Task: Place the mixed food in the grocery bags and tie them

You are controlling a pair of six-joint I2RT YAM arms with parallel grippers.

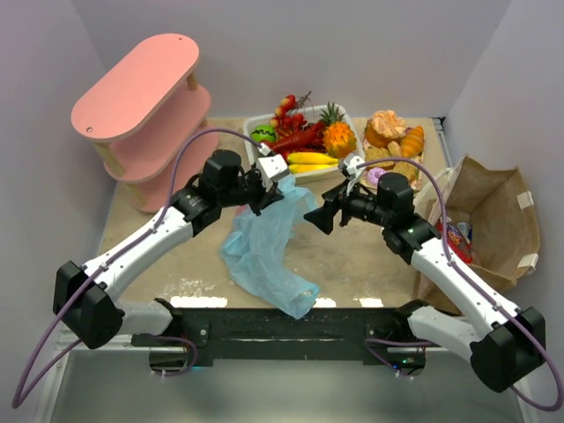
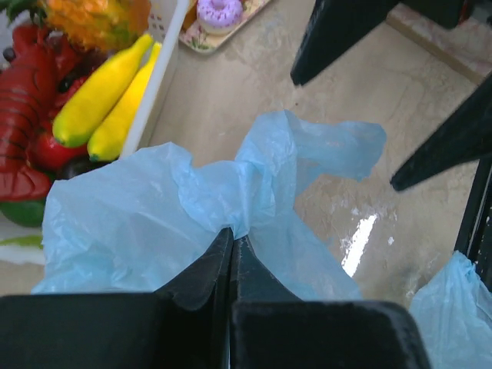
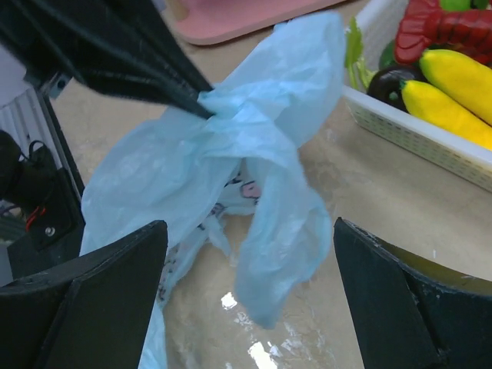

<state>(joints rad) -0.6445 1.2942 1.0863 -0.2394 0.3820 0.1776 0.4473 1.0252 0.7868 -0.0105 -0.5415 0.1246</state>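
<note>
The light-blue plastic bag [image 1: 264, 242] lies crumpled on the table's middle, its top edge lifted. My left gripper [image 1: 275, 187] is shut on that edge; in the left wrist view the jaws [image 2: 233, 233] pinch a gathered fold of the blue bag [image 2: 154, 207]. My right gripper [image 1: 315, 217] hovers just right of the bag, open, with a hanging flap of the bag [image 3: 277, 223] between its spread fingers [image 3: 115, 292] but untouched. The mixed food, yellow bananas [image 1: 310, 161], red lobster [image 1: 295, 139] and pineapple [image 1: 338, 134], sits in a white basket [image 1: 256, 118]. The brown paper bag [image 1: 493, 211] stands at the right.
A pink three-tier shelf [image 1: 141, 88] stands at the back left. A tray of pastries and a purple donut [image 1: 392, 141] sits right of the basket. Red packets [image 1: 456, 236] show inside the paper bag. Walls close in on both sides.
</note>
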